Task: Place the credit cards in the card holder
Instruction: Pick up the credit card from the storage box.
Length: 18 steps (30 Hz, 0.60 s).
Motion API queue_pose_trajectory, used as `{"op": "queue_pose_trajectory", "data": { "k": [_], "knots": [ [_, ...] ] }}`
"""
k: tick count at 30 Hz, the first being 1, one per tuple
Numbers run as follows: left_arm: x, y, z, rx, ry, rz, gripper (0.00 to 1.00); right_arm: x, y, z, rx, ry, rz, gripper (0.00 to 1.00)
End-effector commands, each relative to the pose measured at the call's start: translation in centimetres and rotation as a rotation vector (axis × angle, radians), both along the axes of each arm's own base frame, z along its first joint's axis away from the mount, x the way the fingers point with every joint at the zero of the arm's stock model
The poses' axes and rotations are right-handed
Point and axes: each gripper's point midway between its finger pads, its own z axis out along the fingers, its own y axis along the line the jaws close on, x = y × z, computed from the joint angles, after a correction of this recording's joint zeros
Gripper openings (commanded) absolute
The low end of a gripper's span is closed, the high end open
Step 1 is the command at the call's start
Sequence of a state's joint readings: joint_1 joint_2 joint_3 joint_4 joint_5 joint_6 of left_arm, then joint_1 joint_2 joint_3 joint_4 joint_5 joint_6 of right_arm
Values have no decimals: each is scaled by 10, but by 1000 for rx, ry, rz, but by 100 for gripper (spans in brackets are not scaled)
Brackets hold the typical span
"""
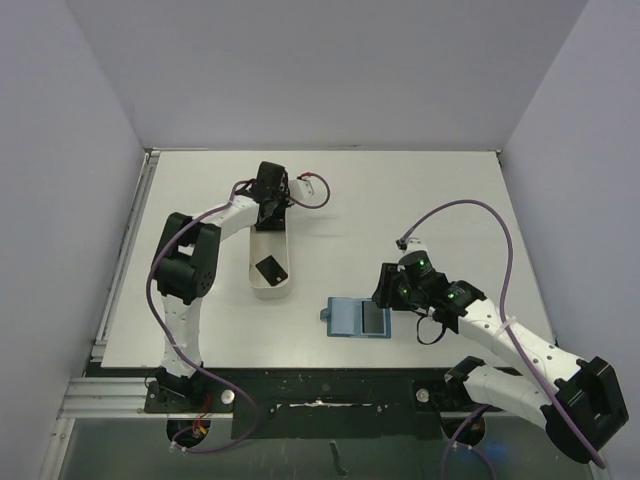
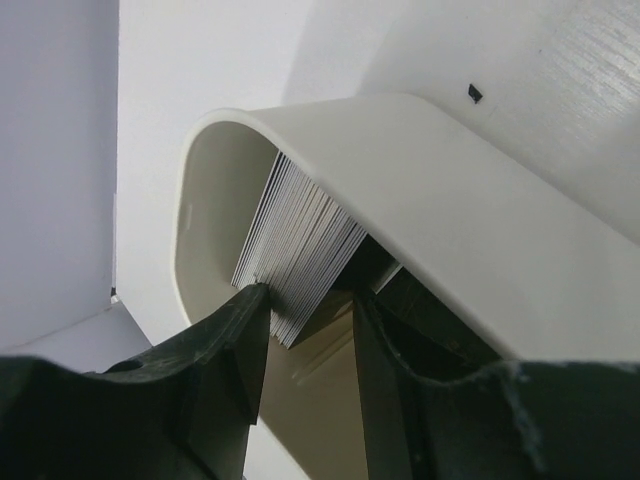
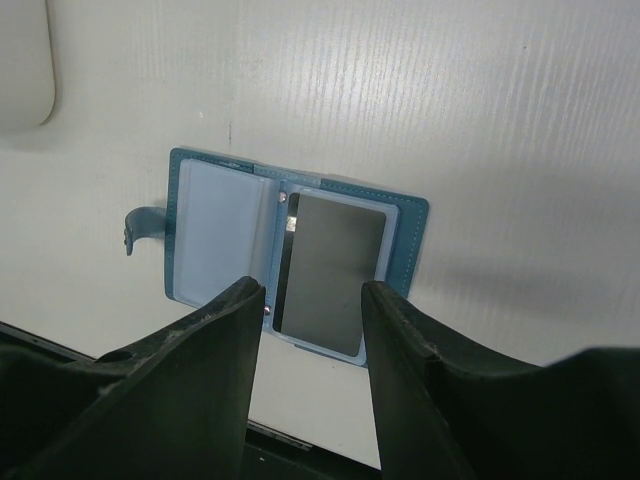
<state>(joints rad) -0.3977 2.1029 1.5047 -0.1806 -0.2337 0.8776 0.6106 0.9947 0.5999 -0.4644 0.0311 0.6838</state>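
Left end effector [image 2: 305, 325] straddling credit cards [image 2: 300, 235], inside tray [image 2: 450, 200]

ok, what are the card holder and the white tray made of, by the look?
Card holder: teal leather or faux leather, visible edge stitching; clear glossy plastic sleeves inside. White tray: smooth matte off-white, rounded walls, probably molded plastic.

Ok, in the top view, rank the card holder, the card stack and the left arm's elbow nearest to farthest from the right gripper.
1. The card holder, just left of the right gripper.
2. The card stack, farther left, in the white tray.
3. The left arm's elbow, farthest left, past the tray.
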Motion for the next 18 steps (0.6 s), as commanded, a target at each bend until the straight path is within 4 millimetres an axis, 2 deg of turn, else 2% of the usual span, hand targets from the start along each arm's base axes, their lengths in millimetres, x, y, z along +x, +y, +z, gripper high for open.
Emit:
{"op": "queue_pose_trajectory", "data": {
  "k": [1, 7, 14, 18],
  "knots": [
    [17, -5, 6, 2, -55, -10, 35, 9, 5, 7, 8, -47, 10, 45],
    [21, -3, 16, 15, -77, -3, 28, 10, 7, 10, 16, -45, 8, 45],
    [25, -1, 32, 24, -109, 2, 26, 9, 8, 11, 30, -46, 9, 45],
    [25, 0, 39, 27, -115, 6, 19, 8, 7, 10, 29, -43, 8, 45]
  ]
}}
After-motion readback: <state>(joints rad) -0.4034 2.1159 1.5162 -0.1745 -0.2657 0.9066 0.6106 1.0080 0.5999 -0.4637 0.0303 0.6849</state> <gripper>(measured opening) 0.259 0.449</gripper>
